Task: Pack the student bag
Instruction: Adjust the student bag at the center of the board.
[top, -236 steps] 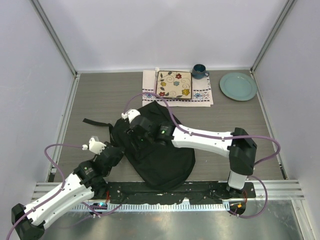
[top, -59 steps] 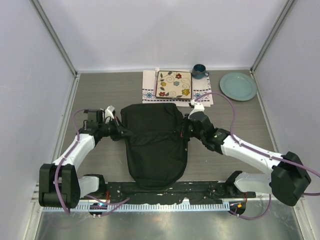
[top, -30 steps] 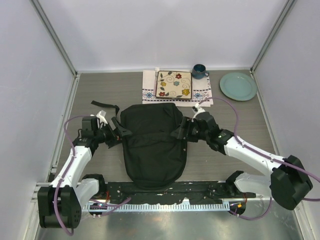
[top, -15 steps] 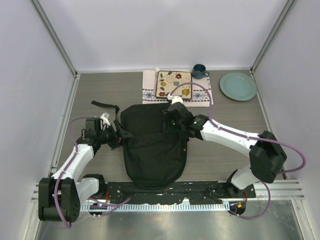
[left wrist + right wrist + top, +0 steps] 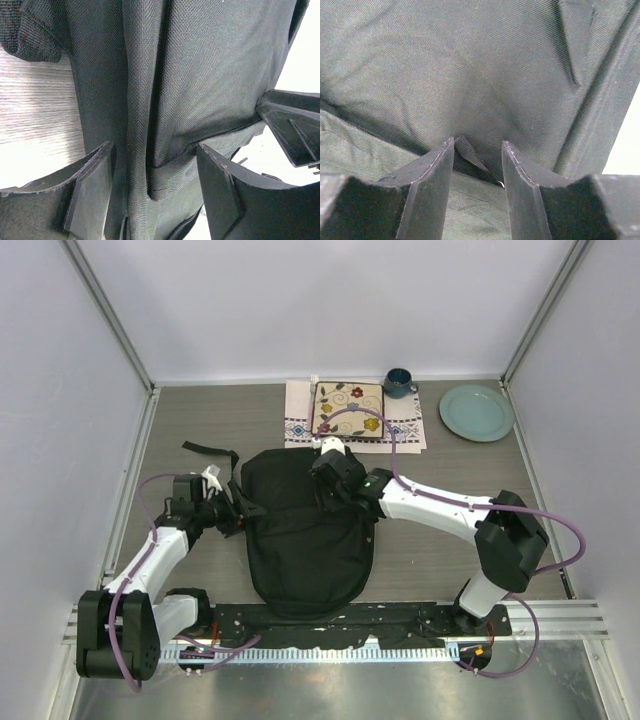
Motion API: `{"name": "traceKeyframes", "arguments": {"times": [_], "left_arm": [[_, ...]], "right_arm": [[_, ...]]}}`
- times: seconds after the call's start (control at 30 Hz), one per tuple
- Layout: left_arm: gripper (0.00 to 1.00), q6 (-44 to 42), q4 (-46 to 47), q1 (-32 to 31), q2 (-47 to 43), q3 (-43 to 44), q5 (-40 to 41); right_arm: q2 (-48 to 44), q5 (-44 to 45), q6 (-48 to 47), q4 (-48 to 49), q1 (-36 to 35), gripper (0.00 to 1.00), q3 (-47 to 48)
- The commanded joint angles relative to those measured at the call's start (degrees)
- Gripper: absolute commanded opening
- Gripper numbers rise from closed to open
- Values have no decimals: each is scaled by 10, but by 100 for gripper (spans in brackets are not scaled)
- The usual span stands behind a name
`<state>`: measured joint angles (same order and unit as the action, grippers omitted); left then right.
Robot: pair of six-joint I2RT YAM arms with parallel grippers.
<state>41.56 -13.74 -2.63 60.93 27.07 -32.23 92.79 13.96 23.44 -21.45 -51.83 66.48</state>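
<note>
- Reaching in, top view: the right end effector (image 5: 328, 473) has swung from the right edge of the student bag (image 5: 305, 540) to its far top. The left end effector (image 5: 238, 508) stays at the left rim. The bag lies flat on the table (image 5: 200, 430) beneath both.
- Left wrist: jaws narrowing but part-open, straddling a fold (image 5: 150, 180) and not yet pinching it.
- Right wrist: jaws half-open with a small tab (image 5: 470, 152) between them, untouched. Likely hunting for the opening; packing not begun.

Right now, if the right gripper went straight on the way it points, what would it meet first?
The student bag: its black fabric fills the view ahead of the right gripper, a small fold between the fingers. Depth unclear.
</note>
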Motion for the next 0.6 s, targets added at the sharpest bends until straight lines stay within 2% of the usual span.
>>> {"name": "traceKeyframes", "arguments": {"times": [0.0,0.17,0.37,0.53,0.57], "left_arm": [[68,-1,23,-4,0,2,-18],[68,-1,24,-3,-3,0,-18],[67,-1,30,-3,4,-4,-21],[61,0,35,-4,9,-5,-24],[59,0,35,-3,9,-5,-24]], "right_arm": [[1,30,-6,-8,-18,50,20],[1,19,-4,-6,-27,52,15],[9,63,-1,-38,-42,53,-10],[22,89,13,-39,-43,41,-29],[25,92,13,-36,-43,33,-29]]}}
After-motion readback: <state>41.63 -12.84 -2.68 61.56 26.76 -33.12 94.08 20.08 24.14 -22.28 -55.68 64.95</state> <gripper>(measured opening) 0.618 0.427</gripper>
